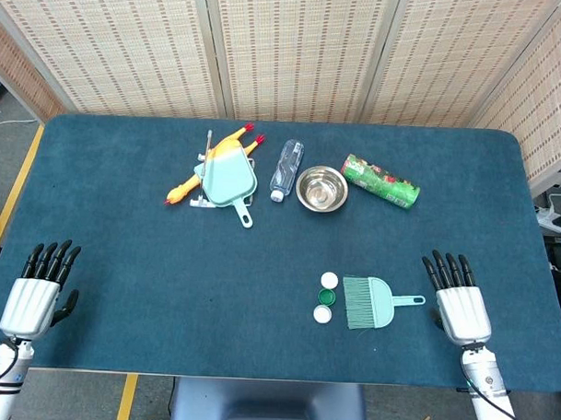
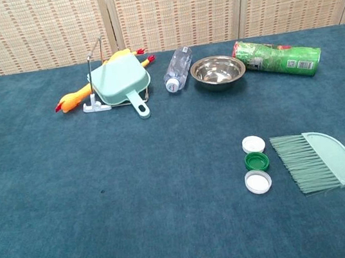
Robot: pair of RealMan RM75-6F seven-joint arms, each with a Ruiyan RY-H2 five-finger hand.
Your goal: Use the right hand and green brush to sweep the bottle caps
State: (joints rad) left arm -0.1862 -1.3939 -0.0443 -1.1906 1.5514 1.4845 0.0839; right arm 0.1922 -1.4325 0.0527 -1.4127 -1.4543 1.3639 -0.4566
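Observation:
The green brush [image 1: 371, 302] [image 2: 322, 158] lies flat on the blue table, bristles pointing left, handle pointing right. Just left of its bristles sit three bottle caps in a column: a white cap [image 1: 330, 280] [image 2: 253, 144], a green cap [image 1: 326, 296] [image 2: 256, 161] and a white cap [image 1: 322, 314] [image 2: 258, 182]. My right hand [image 1: 458, 299] hovers open above the table a little right of the brush handle, fingers straight and apart, holding nothing. My left hand [image 1: 38, 289] hovers open above the near left edge. Neither hand shows in the chest view.
Along the back stand a light green dustpan [image 1: 230, 177] over a wire rack with a yellow rubber chicken [image 1: 184, 190], a clear plastic bottle [image 1: 286, 169], a steel bowl [image 1: 321, 188] and a green snack can [image 1: 381, 180] lying on its side.

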